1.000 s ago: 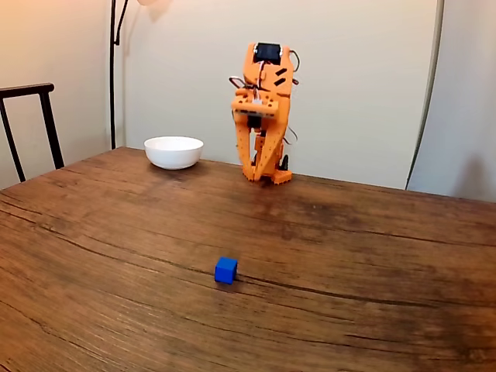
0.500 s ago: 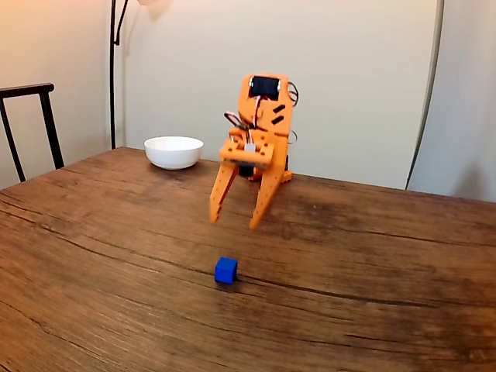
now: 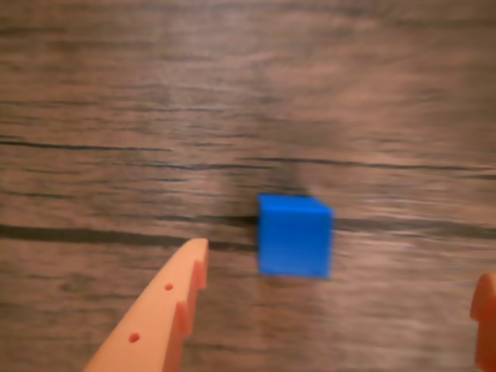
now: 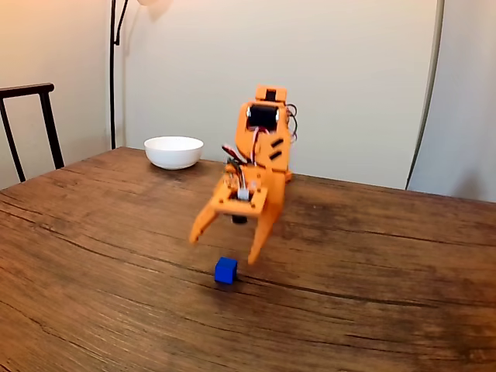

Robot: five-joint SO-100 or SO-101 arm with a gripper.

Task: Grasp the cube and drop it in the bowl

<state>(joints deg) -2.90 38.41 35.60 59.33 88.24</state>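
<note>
The small bright-blue cube (image 4: pixel 225 270) rests on the wooden table, near its middle in the fixed view. My orange gripper (image 4: pixel 224 250) hangs open just above and slightly behind it, one finger tip on each side. In the wrist view the cube (image 3: pixel 294 235) lies between the two fingertips (image 3: pixel 190 260), apart from both, and my gripper (image 3: pixel 341 271) holds nothing. The white bowl (image 4: pixel 173 152) stands at the far left of the table, well behind the cube.
A dark chair back (image 4: pixel 31 124) stands beyond the table's left edge, and a lamp pole (image 4: pixel 113 70) rises behind the bowl. The wooden table (image 4: pixel 372 310) stretches wide around the cube.
The arm has unfolded from its upright rest pose, reached forward and down toward the cube, and the jaws have spread open. Cube and bowl have not moved.
</note>
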